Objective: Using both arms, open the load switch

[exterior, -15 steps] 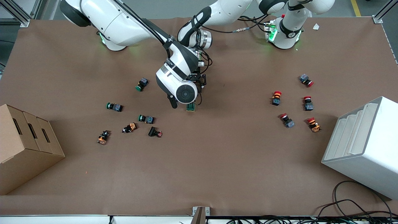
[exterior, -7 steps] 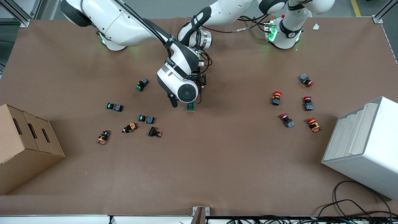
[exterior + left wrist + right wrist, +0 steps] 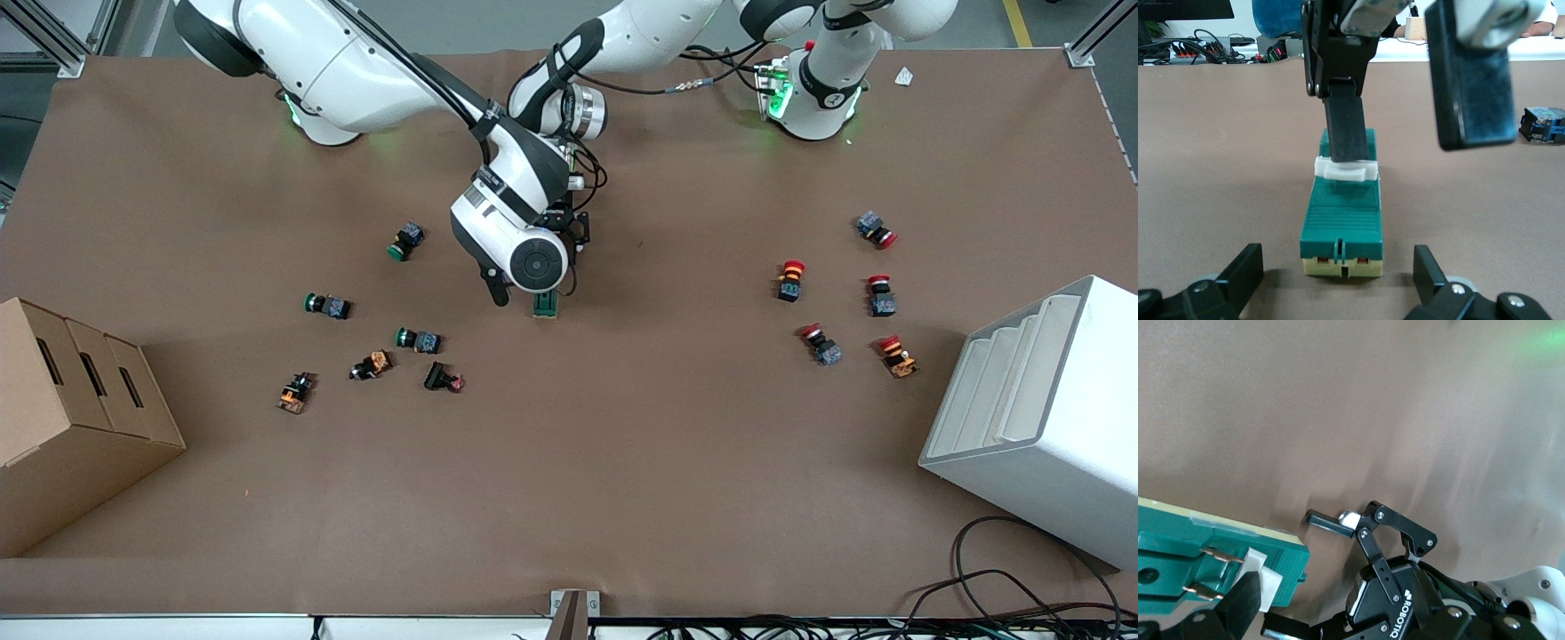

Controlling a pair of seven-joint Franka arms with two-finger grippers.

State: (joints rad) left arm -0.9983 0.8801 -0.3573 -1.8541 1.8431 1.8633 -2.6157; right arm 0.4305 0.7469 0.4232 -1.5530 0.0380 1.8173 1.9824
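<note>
The load switch [image 3: 546,306] is a dark-green block lying mid-table, with a white lever tab [image 3: 1345,170] across its top. My right gripper [image 3: 1411,150] hangs over it, open. One finger [image 3: 1346,127] rests its tip on the white tab and the other finger [image 3: 1471,87] stands clear beside the block. In the front view the right wrist [image 3: 532,260] hides most of this. My left gripper [image 3: 1338,270] is low at the table and open, its fingers [image 3: 1241,277] flanking the switch's cream end without touching. The right wrist view shows the switch [image 3: 1205,553] and the left gripper [image 3: 1290,573].
Green and orange push buttons [image 3: 418,340] lie scattered toward the right arm's end, and one [image 3: 1545,125] shows close by. Red push buttons [image 3: 880,295] lie toward the left arm's end. A cardboard box [image 3: 71,418] and a white bin [image 3: 1040,427] stand at the table's ends.
The right arm's wrist has crept slightly toward the left arm's end and the bases. The load switch and the left gripper have not visibly moved.
</note>
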